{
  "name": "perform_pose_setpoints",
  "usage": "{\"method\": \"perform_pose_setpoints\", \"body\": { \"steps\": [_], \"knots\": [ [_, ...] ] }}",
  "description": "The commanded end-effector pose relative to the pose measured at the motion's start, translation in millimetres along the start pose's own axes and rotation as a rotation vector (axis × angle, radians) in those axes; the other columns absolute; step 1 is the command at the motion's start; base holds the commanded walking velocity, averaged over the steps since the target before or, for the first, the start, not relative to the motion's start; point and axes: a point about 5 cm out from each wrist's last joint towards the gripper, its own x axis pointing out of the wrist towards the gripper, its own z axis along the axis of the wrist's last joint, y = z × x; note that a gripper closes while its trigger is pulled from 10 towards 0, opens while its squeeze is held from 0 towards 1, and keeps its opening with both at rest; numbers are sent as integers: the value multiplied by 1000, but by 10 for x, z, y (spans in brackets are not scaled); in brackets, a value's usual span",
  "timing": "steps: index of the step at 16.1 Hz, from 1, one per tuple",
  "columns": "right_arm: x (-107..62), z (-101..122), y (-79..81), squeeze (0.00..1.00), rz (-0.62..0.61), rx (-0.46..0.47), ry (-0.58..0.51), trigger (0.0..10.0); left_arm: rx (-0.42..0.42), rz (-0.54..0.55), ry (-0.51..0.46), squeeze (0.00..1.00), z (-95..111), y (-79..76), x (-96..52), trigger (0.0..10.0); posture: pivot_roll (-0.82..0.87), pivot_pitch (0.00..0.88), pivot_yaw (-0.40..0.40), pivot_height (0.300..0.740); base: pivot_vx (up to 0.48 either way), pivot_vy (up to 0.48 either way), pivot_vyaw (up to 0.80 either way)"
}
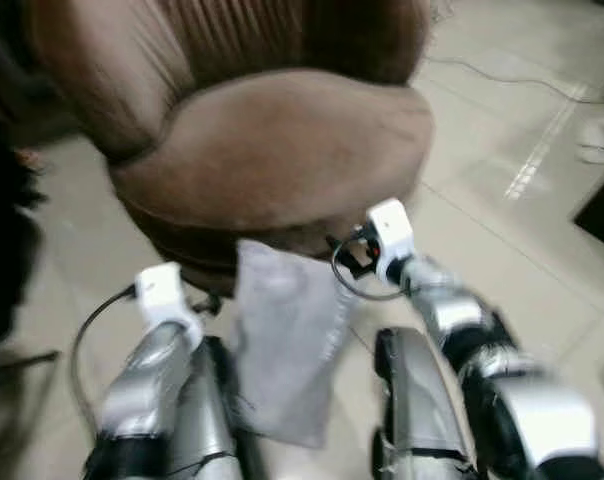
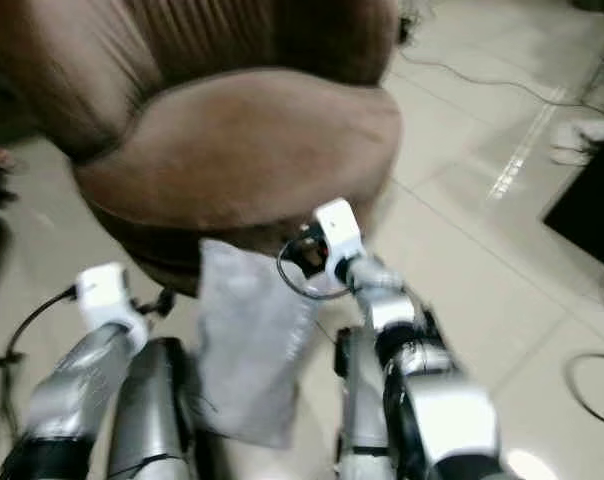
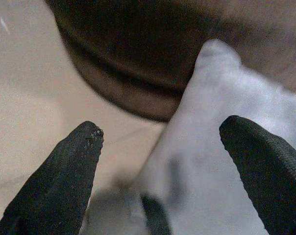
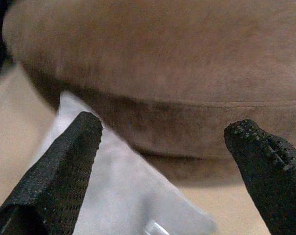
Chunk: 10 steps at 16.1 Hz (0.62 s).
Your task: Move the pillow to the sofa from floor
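A pale grey pillow [image 1: 282,340] stands on the tiled floor and leans against the front of the brown sofa [image 1: 282,150]. My two arms reach down on either side of it. The left gripper [image 3: 160,129] is open, with the pillow [image 3: 221,147] in front of its fingers and the sofa's base behind. At the pillow's upper right corner, just below the seat cushion edge, the right gripper [image 4: 170,125] is open too. It faces the sofa's front [image 4: 187,73], and the pillow [image 4: 118,191] lies low between its fingers. Neither gripper holds anything.
A thin cable [image 1: 502,75] runs across the beige tiles at the far right. A black flat object [image 1: 602,215] and a white item [image 1: 602,140] lie at the right edge. Something dark [image 1: 2,230] stands at the left. A cable loop [image 2: 592,390] lies right of my right arm.
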Motion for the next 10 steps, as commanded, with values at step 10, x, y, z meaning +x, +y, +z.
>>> {"method": "perform_pose_setpoints", "body": {
  "steps": [10],
  "knots": [
    [-7, 53, 0, 0, -224, 145, -98, 10000, -362, -144, 11, 0, 53, -665, 233, 10000, -125, 0, 137, 455, 0, 0, 0]
  ]
}}
